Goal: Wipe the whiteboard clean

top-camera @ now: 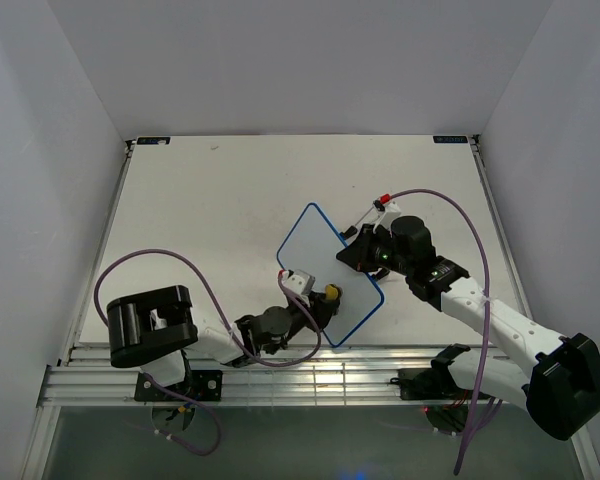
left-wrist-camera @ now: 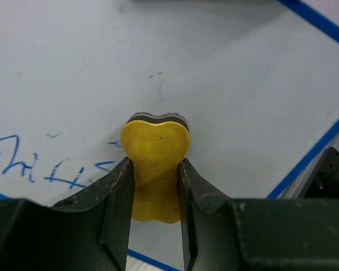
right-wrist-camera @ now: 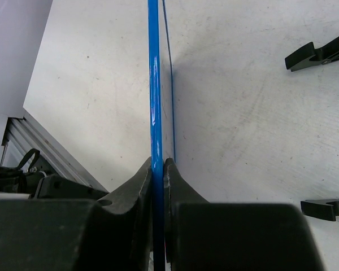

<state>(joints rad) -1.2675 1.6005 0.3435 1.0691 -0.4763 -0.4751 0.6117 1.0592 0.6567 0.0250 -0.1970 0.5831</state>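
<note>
Table: pale, walled in white on three sides, both arms reaching in from the near edge.

Whiteboard: near the middle of the table, a little to the right, turned cornerwise so it reads as a diamond from above. Thin blue rim.

Right gripper: jaws pinched tight on the board's rim at its right-hand edge; the blue strip runs straight out from between the fingers.

Left gripper: over the board's near corner, jaws closed onto a small yellow eraser, its dark pad face against the white surface.

Blue handwriting: scrawled strokes remain just left of the eraser, near the board's edge. Faint grey specks further up the board.
</note>
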